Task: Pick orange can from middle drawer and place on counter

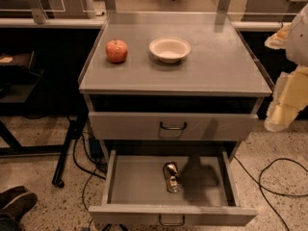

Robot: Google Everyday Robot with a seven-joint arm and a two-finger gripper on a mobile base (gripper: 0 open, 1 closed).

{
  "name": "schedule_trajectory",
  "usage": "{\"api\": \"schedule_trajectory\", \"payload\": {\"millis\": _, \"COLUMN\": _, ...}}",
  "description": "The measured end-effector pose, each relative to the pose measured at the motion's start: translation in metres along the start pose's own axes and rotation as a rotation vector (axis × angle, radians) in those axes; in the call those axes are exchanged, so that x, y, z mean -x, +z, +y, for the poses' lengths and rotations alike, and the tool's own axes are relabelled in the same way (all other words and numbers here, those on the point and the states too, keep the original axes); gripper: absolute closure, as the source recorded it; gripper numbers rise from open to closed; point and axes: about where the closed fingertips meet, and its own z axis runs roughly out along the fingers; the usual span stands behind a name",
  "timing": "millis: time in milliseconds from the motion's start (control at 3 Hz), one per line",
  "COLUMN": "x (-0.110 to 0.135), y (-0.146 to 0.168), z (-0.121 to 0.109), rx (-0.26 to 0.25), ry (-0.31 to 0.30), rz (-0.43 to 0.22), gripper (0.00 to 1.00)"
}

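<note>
The orange can lies on its side on the floor of the middle drawer, near the centre. The drawer is pulled out wide, with its dark loop handle at the bottom edge of the view. The counter is the grey cabinet top above it. My gripper shows as pale yellow-white parts at the right edge, beside the counter's right front corner and well above and to the right of the can. It holds nothing that I can see.
A red apple and a white bowl stand on the counter's left and middle. The upper drawer front is shut. Cables lie on the floor at the right; a table leg stands at the left.
</note>
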Motion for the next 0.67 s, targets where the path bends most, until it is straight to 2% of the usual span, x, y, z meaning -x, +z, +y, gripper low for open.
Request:
{"api": "schedule_trajectory", "payload": {"millis": 333, "x": 0.0005, "y": -0.0003, "z": -0.0003, "rx": -0.002, "ry": 0.001, "rz": 0.0, "gripper": 0.0}}
{"api": "schedule_trajectory", "payload": {"millis": 667, "x": 0.0048, "y": 0.0082, "z": -0.0055, "rx": -0.002, "ry": 0.035, "rz": -0.003, "gripper": 0.0}}
